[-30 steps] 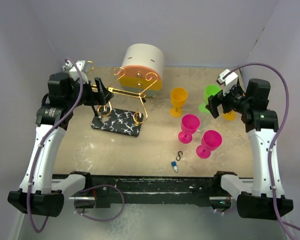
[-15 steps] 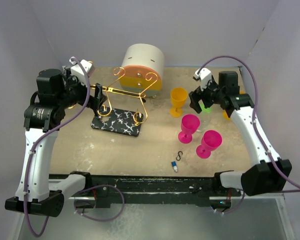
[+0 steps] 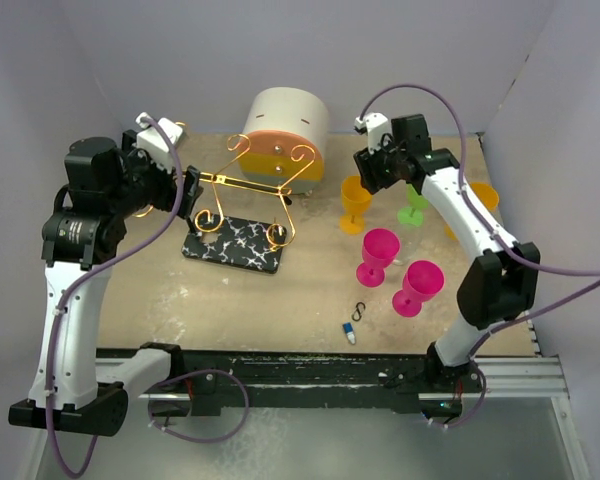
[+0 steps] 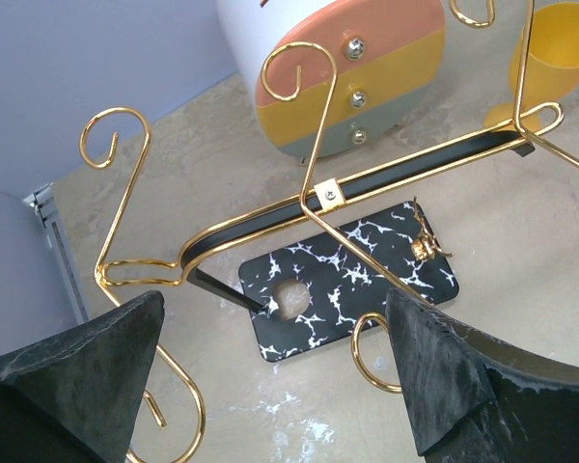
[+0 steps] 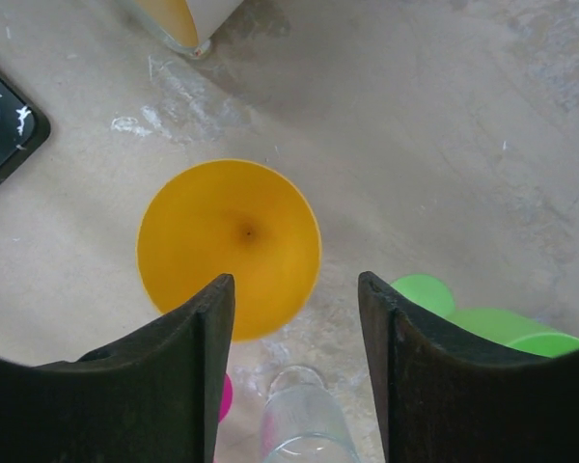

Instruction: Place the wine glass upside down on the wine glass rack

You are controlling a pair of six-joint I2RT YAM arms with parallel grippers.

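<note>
My right claw (image 5: 295,280) hovers half open and empty directly over the smooth orange wine glass (image 5: 229,246), which stands upright on the sandy counter (image 5: 444,145), right of the wine glass rack (image 3: 255,192). My left claw (image 4: 275,297) gapes at the rack's left end. Curled gold wire runs ungripped between its fingers, above the black, white-veined base (image 4: 352,289).
</note>
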